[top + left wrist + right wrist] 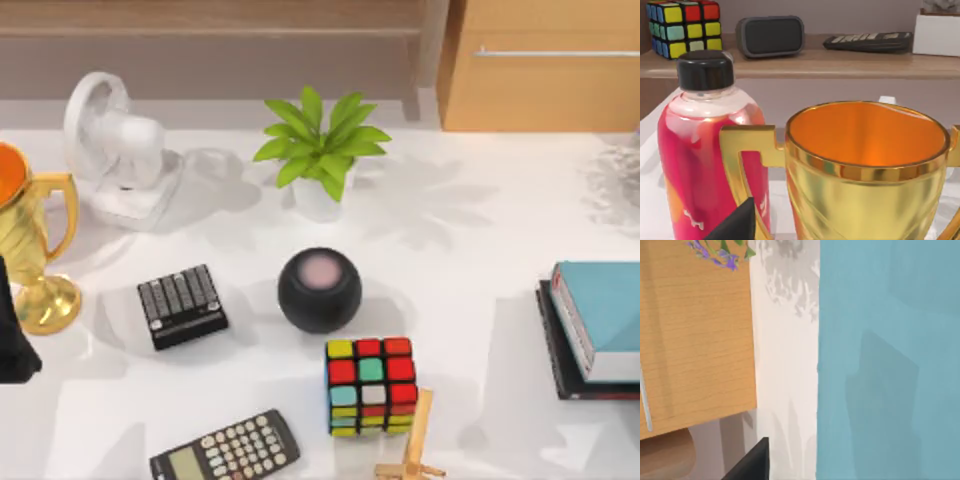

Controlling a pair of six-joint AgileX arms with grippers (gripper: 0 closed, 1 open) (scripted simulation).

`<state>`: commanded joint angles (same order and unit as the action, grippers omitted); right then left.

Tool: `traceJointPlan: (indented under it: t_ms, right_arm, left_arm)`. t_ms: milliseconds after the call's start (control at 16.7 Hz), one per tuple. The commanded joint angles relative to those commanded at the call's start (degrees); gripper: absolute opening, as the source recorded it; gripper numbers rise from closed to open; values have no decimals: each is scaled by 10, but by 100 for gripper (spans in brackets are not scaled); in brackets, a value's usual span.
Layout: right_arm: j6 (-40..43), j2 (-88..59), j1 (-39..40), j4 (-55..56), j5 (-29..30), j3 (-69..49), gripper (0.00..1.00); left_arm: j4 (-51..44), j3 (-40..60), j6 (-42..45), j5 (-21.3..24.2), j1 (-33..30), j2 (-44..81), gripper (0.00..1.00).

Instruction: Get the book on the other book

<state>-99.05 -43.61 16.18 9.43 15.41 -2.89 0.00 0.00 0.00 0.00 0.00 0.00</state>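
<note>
Teal book (pixel 608 308) lies on the black book (pixel 560 352) at the table's right edge; left arm (pixel 14 330) parked left, hand state unclear

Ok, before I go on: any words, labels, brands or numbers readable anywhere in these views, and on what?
None can be read.
Dark grey calculator at the table's front edge: key markings too small to read.
Black ribbed keypad-like block: no legible marks.
Thin black book under the thick teal-blue book: cover hidden, no lettering visible.
Teal-blue cover: plain.
Gold trophy cup, pink bottle: no text.
</note>
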Motion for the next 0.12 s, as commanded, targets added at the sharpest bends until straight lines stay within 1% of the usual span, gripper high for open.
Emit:
traceJointPlan:
  t_ms: [120]
  right_arm:
    - [0, 0, 0, 0, 0, 0, 100]
  left_arm:
    - [0, 0, 0, 0, 0, 0, 100]
